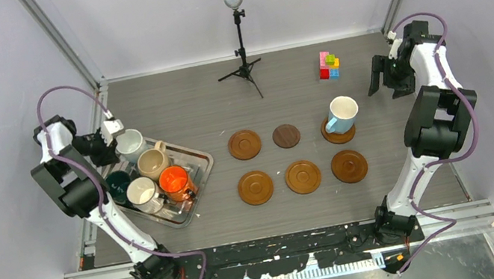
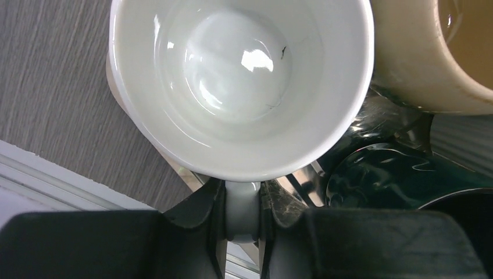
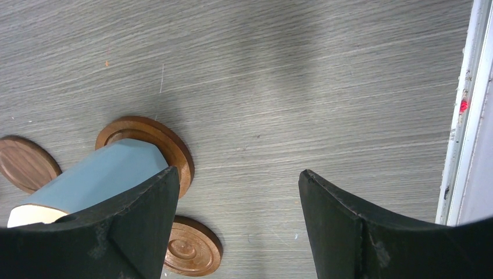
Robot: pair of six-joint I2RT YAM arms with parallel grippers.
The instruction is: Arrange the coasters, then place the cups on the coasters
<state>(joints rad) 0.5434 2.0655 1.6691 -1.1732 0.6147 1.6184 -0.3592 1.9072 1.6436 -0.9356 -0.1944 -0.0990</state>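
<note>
**Left pincer clamped on the white mug's handle, right one wide open off to the side**

So the left pincer is squeezed together on the handle of the white mug. In the wrist view both fingers press the handle from either side, and the mug's open mouth sits straight ahead of the tips. That mug is at the far corner of the tray, and I honestly can't tell if it's resting there or lifted a bit.

Just beside the pincer's right finger you get the beige mug touching the white one, with the dark green mug below it, nearer the wrist. From above, the orange mug and the other white mug sit further down the tray, on the near side of the pincer.

The right pincer has its fingers spread apart with nothing between them, only bare table. The light blue mug shows up beside its left finger, standing on a coaster, not touching the pincer. From above the two are well apart.

The coasters lie in two rows of three, all off to the left of the right pincer. The small dark coaster is in the middle of the far row. Only the coaster under the blue mug has anything on it
</note>
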